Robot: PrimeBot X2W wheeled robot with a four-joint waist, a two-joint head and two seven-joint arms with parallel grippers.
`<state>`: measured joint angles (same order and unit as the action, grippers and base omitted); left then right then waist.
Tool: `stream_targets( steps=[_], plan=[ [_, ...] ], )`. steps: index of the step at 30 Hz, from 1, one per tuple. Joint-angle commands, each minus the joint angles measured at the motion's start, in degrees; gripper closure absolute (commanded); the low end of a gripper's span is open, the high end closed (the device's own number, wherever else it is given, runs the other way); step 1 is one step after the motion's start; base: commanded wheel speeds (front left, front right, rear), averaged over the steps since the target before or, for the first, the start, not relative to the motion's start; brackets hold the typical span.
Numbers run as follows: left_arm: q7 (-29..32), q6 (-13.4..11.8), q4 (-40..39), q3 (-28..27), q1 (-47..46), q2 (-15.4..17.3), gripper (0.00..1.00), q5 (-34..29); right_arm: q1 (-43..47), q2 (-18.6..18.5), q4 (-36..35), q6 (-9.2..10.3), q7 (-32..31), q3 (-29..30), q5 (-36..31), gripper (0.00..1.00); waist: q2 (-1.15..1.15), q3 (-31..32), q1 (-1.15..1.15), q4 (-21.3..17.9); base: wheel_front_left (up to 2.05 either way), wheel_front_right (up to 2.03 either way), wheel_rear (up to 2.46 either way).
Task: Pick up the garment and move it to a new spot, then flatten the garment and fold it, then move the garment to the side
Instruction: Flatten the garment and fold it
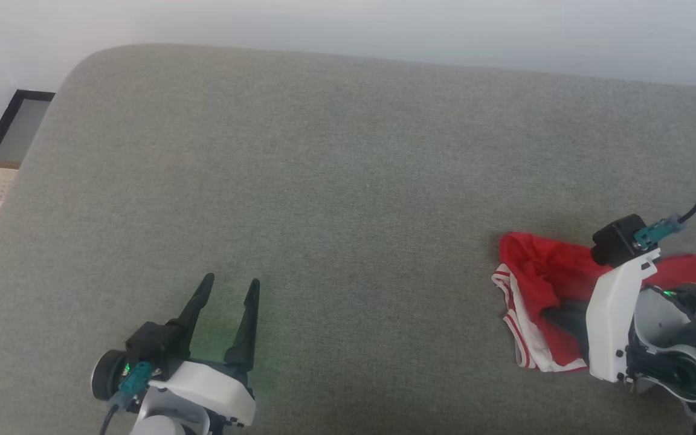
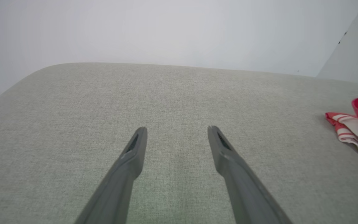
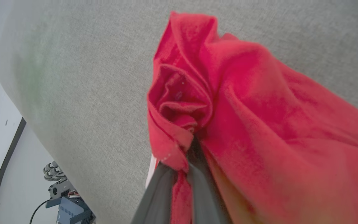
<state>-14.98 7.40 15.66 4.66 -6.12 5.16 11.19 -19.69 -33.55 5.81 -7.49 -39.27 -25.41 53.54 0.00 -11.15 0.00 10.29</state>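
On the grey cushion [image 1: 348, 181], right fingers [image 3: 160, 194] pinch the red garment [image 3: 244, 109] — left fingers [image 2: 132, 155] spread wide.

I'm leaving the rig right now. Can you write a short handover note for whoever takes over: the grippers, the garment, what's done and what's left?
Left gripper: open and empty, over the bare grey upholstered surface.
Right gripper: shut on a fold of the garment.
Garment: bunched and wrinkled at the right side of the surface, with its striped white edge toward the left gripper. Most of it lies on the upholstery.
Done: the grasp is made.
Left, judging by its crumpled state: carry it to a new spot, flatten it, fold it and move it aside.
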Motion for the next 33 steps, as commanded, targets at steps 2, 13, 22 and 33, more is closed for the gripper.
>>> stream_targets(
  steps=[2, 13, 22, 33],
  plan=[
    [-0.3, 0.1, 0.0, -0.5, -0.1, 0.3, 0.0, 0.8, -0.8, 0.3, 0.3, 0.01, 1.3, -0.2, 0.8, 0.02, 0.0, 0.3, 0.0, -0.6, 0.0, 0.0, 0.0],
    [-0.3, 0.1, 1.1, -1.0, 1.6, 1.1, 0.0, 1.4, -2.8, -2.4, 0.6, 0.01, 9.6, -0.2, 4.3, 0.0, 0.0, 3.4, 0.0, -5.4, 0.0, 0.0, 0.0],
    [-0.3, 0.1, 2.5, -1.6, 0.6, 1.6, 0.0, 2.6, -4.9, -2.8, 6.0, 0.02, 32.2, -4.8, 1.2, 0.0, 0.0, 4.9, 0.0, -9.2, 0.0, 0.0, 0.0],
    [-0.3, 0.1, 0.8, -5.6, 3.3, 1.9, 0.0, 1.0, -5.3, 1.1, 18.1, 0.01, 53.2, -7.5, -2.5, 0.0, 0.0, 7.8, 0.0, -11.7, 0.0, 0.0, 0.0]
  ],
)
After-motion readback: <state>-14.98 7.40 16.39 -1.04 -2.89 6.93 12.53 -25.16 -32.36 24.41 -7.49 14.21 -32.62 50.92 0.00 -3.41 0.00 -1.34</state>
